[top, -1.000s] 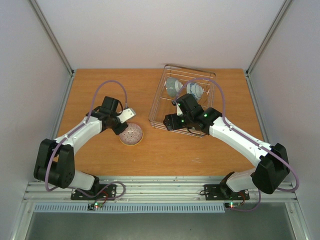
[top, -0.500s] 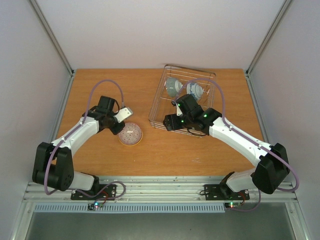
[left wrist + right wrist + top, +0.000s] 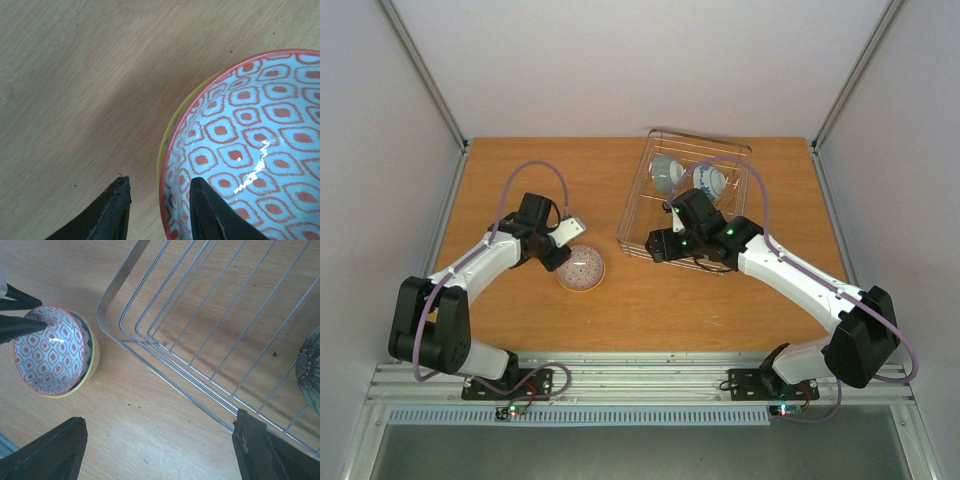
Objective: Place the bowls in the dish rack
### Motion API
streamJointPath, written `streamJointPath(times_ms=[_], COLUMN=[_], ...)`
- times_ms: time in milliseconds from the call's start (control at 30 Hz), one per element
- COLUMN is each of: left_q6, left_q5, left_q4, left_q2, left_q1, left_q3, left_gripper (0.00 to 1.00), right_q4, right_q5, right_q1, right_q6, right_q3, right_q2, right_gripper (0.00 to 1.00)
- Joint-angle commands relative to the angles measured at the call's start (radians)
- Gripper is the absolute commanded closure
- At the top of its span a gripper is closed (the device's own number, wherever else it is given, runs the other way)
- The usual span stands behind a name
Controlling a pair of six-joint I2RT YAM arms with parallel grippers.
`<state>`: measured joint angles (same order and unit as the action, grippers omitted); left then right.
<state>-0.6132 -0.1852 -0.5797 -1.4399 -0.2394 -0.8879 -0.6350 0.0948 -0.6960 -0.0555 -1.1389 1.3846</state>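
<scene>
Gleaming round glazed bowl point(image 3: 250, 140) near wire-grid rack point(image 3: 215, 325)

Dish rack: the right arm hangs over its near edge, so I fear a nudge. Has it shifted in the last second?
No. The dish rack sits where it was, at the same spot against the table and its far edge.

- From high at the near edge, we look down over the whole counter point(image 3: 520, 310).
- Our left wrist view faces down, very close over the red-patterned bowl point(image 3: 250, 145).
- Our right wrist view, farther back, shares that bowl and the dish rack point(image 3: 121, 277) corner.
</scene>
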Motion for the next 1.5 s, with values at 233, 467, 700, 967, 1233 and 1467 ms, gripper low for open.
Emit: streamJointPath(times_ms=[233,467,700,967,1233,1467], left_q6=[-0.005,-0.011,-0.022,0.022,0.062,0.087], left_q5=[-0.037,-0.044,-0.125,-0.512,-0.759,-0.883], left_q4=[-0.027,-0.042,-0.112,-0.244,-0.282,-0.218], left_q2=[-0.008,0.029,0.093,0.081,0.024,0.011], left_q1=[0.005,0.005,0.022,0.168,0.205,0.227], left_q3=[0.0,-0.004,-0.057,-0.207,-0.265,-0.205], left_gripper=[0.99,0.99,1.0,1.0,1.0,1.0], right_q4=[0.02,0.012,0.028,0.112,0.312,0.698], right_q5=[0.006,0.008,0.042,0.124,0.287,0.406], right_q1=[-0.009,-0.01,-0.011,-0.011,-0.011,-0.01], right_q6=[0.013,0.009,-0.003,-0.015,0.052,0.295], right_q3=[0.004,-0.001,-0.007,0.001,0.052,0.203], right_q2=[0.004,-0.01,-0.029,-0.041,-0.037,-0.057], right_gripper=[0.19,0.19,0.19,0.15,0.11,0.09])
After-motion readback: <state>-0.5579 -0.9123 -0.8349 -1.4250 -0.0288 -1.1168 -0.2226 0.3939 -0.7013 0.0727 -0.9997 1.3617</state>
